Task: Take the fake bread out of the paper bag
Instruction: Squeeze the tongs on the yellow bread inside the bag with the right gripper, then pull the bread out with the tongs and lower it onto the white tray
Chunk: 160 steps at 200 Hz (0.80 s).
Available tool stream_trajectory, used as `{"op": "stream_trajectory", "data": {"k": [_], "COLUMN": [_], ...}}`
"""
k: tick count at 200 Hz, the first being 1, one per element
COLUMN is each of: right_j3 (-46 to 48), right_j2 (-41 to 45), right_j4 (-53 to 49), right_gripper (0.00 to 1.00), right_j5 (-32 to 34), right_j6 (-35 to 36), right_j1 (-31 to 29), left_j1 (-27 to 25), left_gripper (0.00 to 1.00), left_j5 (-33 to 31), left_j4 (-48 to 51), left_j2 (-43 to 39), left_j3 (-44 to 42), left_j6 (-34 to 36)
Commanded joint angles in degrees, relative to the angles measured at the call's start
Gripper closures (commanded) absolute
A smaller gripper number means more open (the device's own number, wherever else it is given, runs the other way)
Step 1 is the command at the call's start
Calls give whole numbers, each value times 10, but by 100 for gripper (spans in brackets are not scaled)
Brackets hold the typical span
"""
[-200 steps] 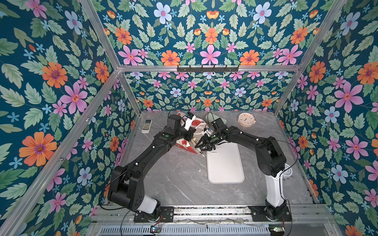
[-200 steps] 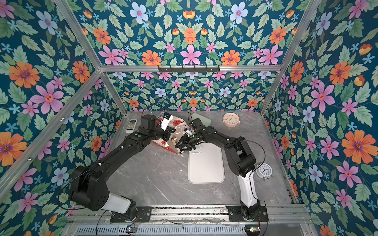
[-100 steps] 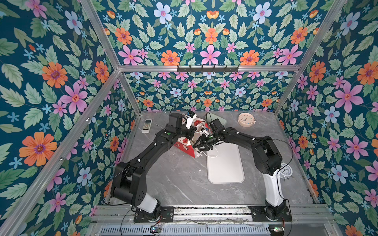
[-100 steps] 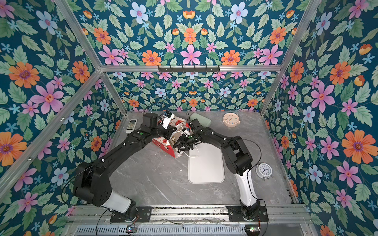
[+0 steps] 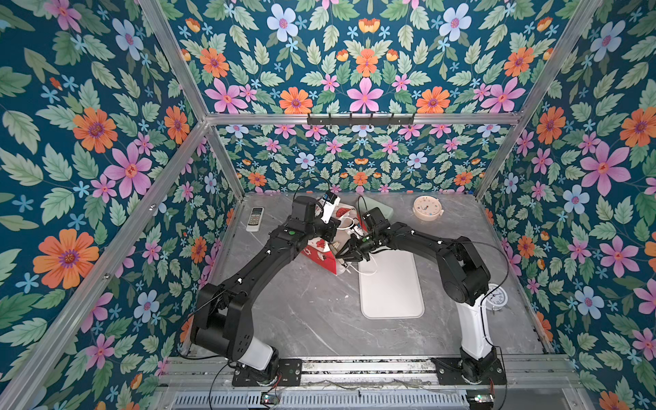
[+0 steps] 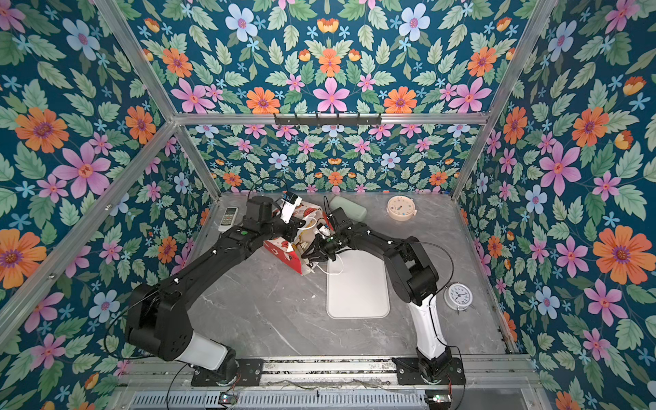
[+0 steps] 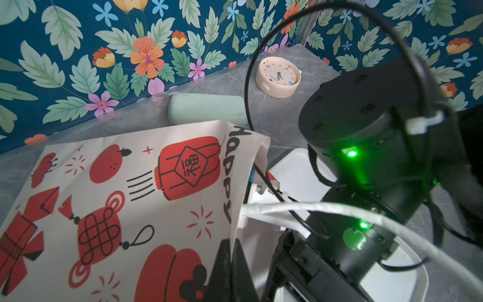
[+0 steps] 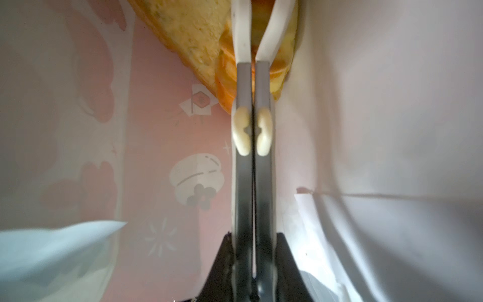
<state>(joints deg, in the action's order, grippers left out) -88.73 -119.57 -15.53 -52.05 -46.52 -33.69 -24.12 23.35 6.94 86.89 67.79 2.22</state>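
In both top views the paper bag (image 5: 321,257) lies on its side, mouth toward the tray (image 5: 390,294) — likely for a short carry. Left wrist: the left gripper (image 7: 231,264) is clamped on the bag's upper rim, holding it agape. Right wrist: the right gripper (image 8: 257,26), at the bag's mouth, jaws nearly together, squeezes tongs that reach to the fake bread (image 8: 198,34).
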Motion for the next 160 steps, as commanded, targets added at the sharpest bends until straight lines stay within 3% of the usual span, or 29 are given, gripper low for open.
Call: {"op": "stream_trajectory", "data": {"k": [1,81,160], "right_j3": [9,47,74], "right_j2": [32,119,199], "right_j4": [3,-103,-147], "right_gripper": [91,91,91], "right_j5": [19,50,66], "right_j6": [12,71,99], "right_j1": [1,1,2], "left_j1": [-1,-1,-1], "left_gripper": [100,100,100], "left_j5": [-9,-68,-78], "left_j4": [-32,-55,-55], "left_j2": [4,15,24], "left_j3": [-1,4,1], "left_j6": [-9,-22,-16]}}
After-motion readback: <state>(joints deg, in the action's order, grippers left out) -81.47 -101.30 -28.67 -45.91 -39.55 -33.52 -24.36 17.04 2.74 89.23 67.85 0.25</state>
